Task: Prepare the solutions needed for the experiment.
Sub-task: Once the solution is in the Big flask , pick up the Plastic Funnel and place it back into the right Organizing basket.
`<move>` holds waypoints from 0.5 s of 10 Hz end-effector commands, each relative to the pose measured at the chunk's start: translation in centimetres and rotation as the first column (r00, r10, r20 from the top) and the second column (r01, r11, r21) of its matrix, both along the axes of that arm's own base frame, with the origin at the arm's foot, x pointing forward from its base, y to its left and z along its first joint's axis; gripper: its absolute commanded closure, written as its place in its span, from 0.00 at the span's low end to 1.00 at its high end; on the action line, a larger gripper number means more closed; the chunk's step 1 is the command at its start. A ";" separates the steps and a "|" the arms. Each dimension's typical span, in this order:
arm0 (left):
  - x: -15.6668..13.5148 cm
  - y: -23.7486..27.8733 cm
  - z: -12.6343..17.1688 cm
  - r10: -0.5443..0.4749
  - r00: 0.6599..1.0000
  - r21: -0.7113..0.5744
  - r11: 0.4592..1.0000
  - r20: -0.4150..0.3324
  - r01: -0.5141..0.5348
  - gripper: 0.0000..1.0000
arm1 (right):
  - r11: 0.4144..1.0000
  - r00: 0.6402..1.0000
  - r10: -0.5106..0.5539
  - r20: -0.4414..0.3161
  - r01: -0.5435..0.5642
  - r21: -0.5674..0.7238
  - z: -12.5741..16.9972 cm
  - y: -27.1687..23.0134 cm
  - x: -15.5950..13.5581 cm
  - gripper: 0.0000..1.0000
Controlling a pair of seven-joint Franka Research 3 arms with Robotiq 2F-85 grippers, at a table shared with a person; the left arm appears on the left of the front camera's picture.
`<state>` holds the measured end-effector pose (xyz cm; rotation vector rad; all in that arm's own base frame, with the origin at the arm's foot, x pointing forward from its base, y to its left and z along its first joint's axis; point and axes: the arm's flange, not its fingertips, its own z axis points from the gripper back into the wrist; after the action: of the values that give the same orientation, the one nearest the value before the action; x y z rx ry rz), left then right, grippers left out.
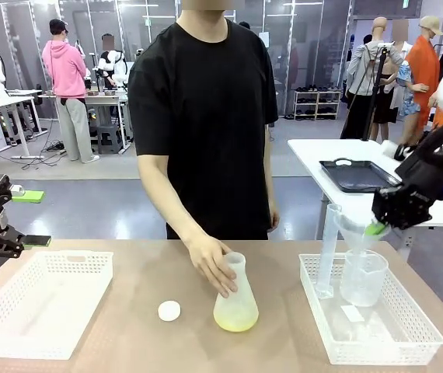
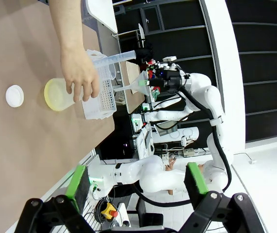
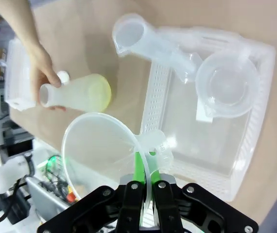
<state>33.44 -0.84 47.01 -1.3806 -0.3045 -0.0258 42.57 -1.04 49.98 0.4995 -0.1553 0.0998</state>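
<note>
Fingers [image 3: 137,167] of my right gripper [image 3: 146,162] are clenching the funnel [image 3: 99,145] — left gripper [image 2: 136,178] idling spread — while the person's hand [image 1: 214,268] is steadying the flask [image 1: 235,299].

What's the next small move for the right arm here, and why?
Probably lower the funnel onto the beaker in the right basket. The right gripper is shut on the funnel over the right basket, while the person's hand steadies the flask, upright on the table with a shallow layer of yellow-green solution.
</note>
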 end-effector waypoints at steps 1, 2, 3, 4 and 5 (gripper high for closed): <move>0.1 -0.1 0.1 -0.007 1.000 -0.017 1.000 0.006 0.007 0.00 | 1.000 0.992 -0.019 -0.126 0.018 -0.010 -1.8 0.9 -0.2 0.97; 0.1 -0.1 0.1 -0.007 1.000 -0.017 1.000 0.006 0.007 0.00 | 1.000 0.984 -0.028 -0.178 0.026 -0.016 -3.1 1.2 -0.5 0.97; 0.1 -0.1 0.1 -0.007 1.000 -0.017 1.000 0.006 0.007 0.00 | 0.999 0.974 -0.026 -0.225 0.020 -0.026 -4.6 1.6 -0.5 0.97; 0.1 -0.1 0.1 -0.007 1.000 -0.017 1.000 0.006 0.007 0.00 | 0.997 0.968 -0.065 -0.241 0.054 -0.052 -6.0 1.8 -0.1 0.97; 0.1 -0.1 0.1 -0.007 1.000 -0.017 1.000 0.006 0.007 0.00 | 0.994 0.964 -0.093 -0.250 0.073 -0.086 -7.0 2.0 0.3 0.97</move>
<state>33.44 -0.84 47.01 -1.3806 -0.3045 -0.0258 42.22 0.73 43.15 0.4827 0.0696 0.0086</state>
